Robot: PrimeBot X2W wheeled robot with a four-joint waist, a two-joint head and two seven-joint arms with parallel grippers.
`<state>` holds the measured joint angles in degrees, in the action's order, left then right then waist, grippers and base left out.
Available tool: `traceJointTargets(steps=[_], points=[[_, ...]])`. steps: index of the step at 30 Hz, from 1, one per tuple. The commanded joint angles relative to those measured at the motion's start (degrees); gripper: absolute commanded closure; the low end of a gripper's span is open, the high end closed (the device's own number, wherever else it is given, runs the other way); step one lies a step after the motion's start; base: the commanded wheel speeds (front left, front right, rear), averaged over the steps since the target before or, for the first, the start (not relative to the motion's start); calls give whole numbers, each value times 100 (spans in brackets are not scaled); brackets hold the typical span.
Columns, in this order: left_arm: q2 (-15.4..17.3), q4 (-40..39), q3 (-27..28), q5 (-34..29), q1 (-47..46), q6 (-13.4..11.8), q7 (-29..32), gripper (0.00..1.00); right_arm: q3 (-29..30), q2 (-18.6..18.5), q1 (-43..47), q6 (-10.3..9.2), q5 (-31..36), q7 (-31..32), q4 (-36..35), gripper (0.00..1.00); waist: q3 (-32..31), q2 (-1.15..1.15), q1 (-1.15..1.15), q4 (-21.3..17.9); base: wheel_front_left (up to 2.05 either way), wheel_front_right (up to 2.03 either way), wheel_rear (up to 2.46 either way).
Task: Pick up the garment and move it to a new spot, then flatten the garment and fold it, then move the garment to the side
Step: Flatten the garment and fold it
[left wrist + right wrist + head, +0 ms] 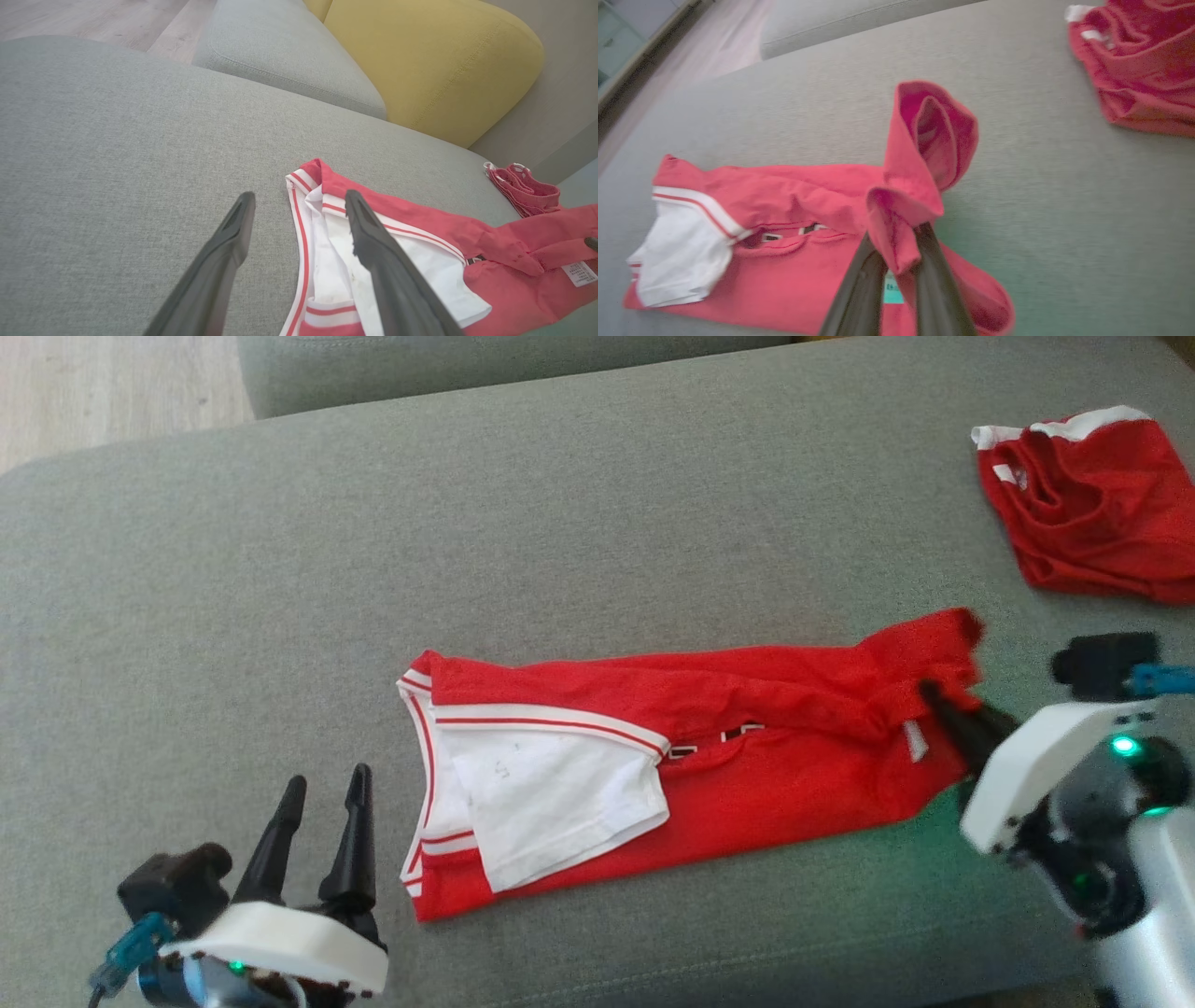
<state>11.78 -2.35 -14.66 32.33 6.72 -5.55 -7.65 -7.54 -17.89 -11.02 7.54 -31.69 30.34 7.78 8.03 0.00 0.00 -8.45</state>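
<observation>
The left pincer [329, 777] hovers with its jaws spread and empty, just beside the garment's left end. The garment [747, 784] lies mid-sofa [560, 523], long axis left to right, with its white-trimmed end to the left. Bare cushion extends far beyond its far edge and to its left; the near sofa edge is close. The right pincer [934, 695] is clamped on the garment's raised right end. A second red garment [1092, 513] lies well apart at the far right.

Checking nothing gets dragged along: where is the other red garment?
In the head view the other red garment lies bunched at the far right of the grey cushion, apart from the shirt that the right gripper pinches.
</observation>
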Motion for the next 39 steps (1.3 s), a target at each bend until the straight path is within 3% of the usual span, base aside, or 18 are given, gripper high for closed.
traceJointTargets(steps=[1, 7, 14, 26, 38, 39], points=[[67, -189, 147, -43, -258, -21, -24, 0, -159, -26, 22, -5, -146, 38, -349, 100, -7, 0, 0, 10, 0, 0, 0], [52, -127, 102, -13, -304, 1, -32, 0, -801, 191, 153, -5, -848, 180, -1215, 100, -91, 0, 0, 232, 0, 0, 0], [8, -29, 15, 22, -300, 46, -58, 0, -1481, 641, -18, -5, -1198, 140, -1252, 100, -234, 0, 0, 599, 0, 0, 0], [16, -37, -72, -80, -512, 32, -106, 0, -2061, 1342, -709, -5, -1271, -567, -1, 100, -165, 0, 0, 1279, 0, 0, 0], [11, 3, -135, -104, -600, 6, -135, 0, -2750, 1497, -1379, -5, -1530, -1329, 1610, 100, -109, 0, 0, 1738, 0, 0, 0], [10, 5, -137, -101, -603, 4, -139, 0, -2828, 1498, -1427, -5, -1616, -1405, 1688, 88, -104, 0, 0, 1750, 0, 0, 0]])
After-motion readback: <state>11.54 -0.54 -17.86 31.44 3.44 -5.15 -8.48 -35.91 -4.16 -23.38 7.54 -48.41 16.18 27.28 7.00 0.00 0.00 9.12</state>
